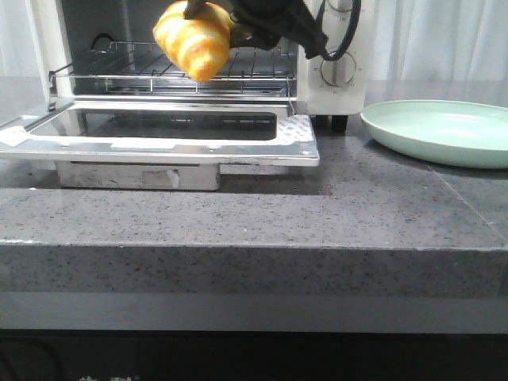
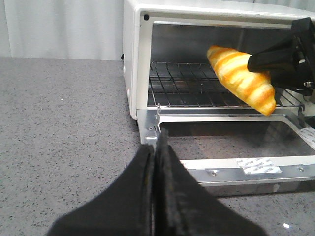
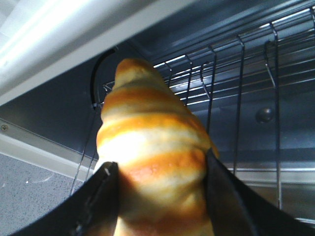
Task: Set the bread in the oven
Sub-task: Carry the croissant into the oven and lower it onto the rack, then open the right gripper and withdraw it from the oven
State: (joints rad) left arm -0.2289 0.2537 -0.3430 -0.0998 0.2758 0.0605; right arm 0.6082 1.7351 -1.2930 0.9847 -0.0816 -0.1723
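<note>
The right gripper (image 3: 160,196) is clamped on the bread (image 1: 195,40), holding it in the air above the wire rack (image 2: 192,86) at the oven's (image 2: 135,59) open door (image 1: 171,131), while the left gripper (image 2: 156,162) sits closed nearby.

A speckled grey stone countertop (image 1: 238,214) is filling the scene, its thick front edge facing forward. Pale white curtains (image 1: 444,40) are hanging behind, letting soft daylight through.
</note>
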